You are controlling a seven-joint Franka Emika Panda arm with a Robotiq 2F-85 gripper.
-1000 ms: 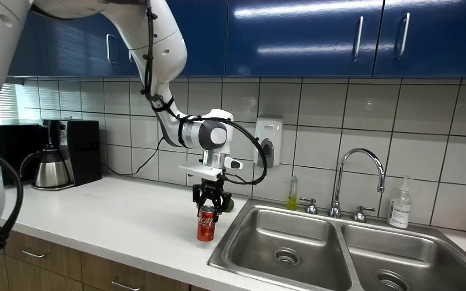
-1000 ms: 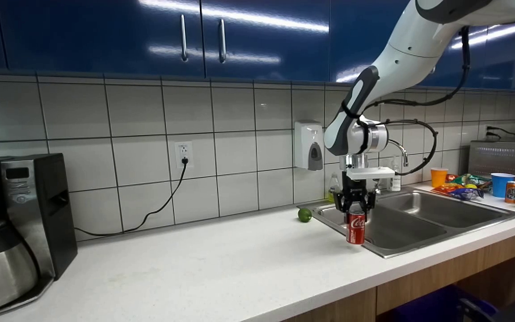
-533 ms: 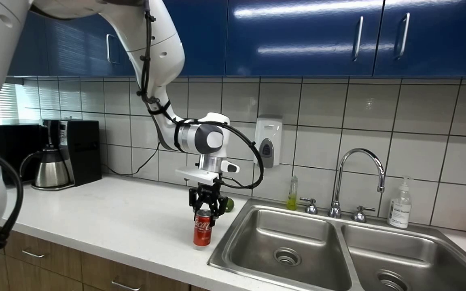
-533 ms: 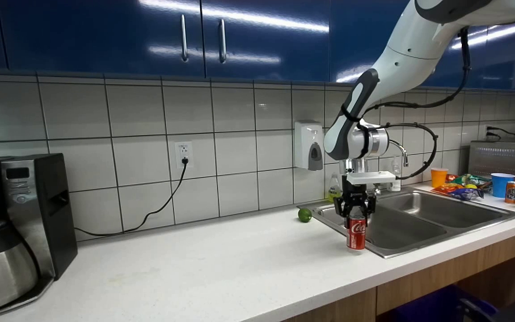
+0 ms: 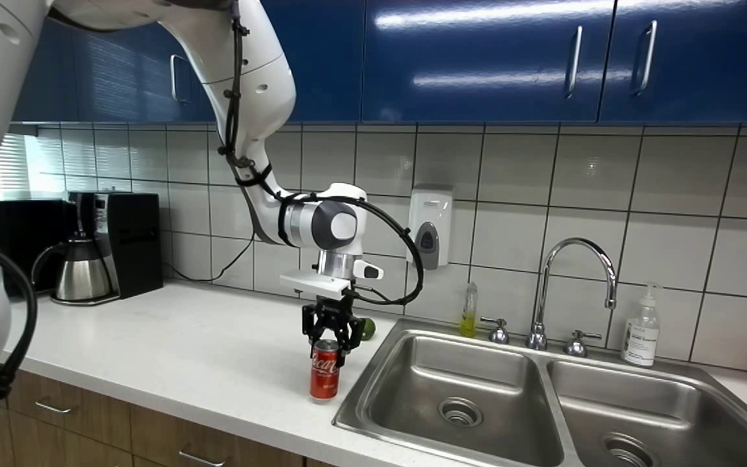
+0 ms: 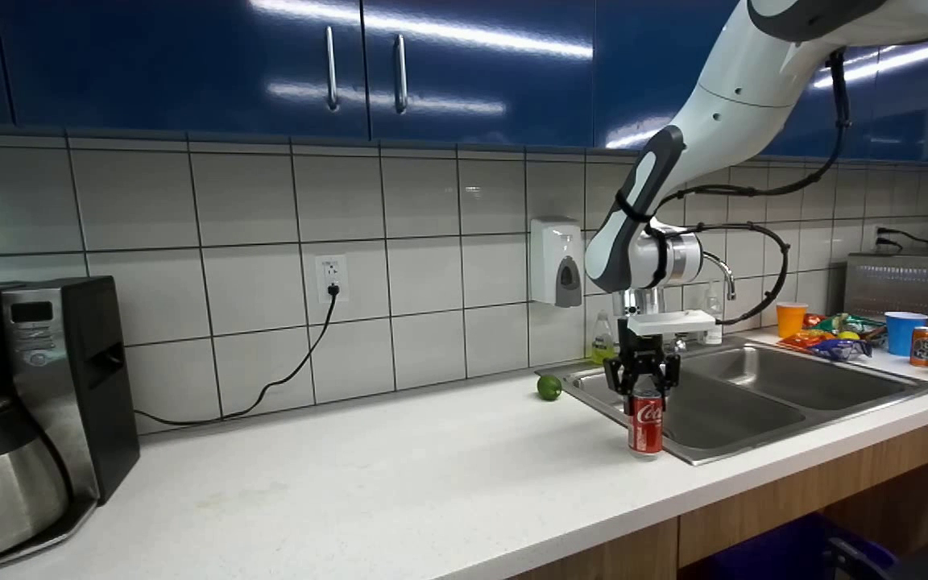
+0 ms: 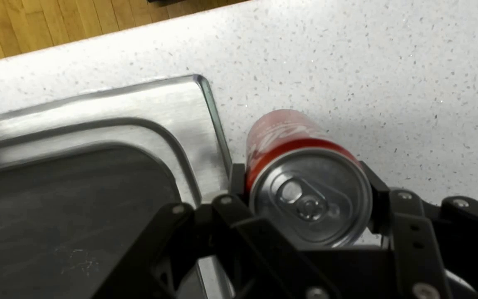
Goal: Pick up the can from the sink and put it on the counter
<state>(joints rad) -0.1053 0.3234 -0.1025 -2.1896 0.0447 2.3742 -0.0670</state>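
Can (image 6: 646, 433) and gripping claw (image 5: 327, 355) have lowered slightly.

Both exterior views face the tiled wall (image 5: 522, 168) from well back; the wrist view looks down from close by.
In an exterior view the sink (image 5: 556, 402) lies near at right and the line of sight slants along the counter (image 5: 205, 337) to window blinds (image 5: 0, 170) at far left; in an exterior view the coffee maker (image 6: 33, 387) is near at left and sight runs to cups (image 6: 905, 333) at far right. Both look slightly downward and share wall, sink, coffee maker and blue cabinets (image 5: 484, 58). The wrist view points steeply down past the hand (image 7: 305, 182), close over the can (image 7: 301, 166), sharing with them the sink's near left corner.
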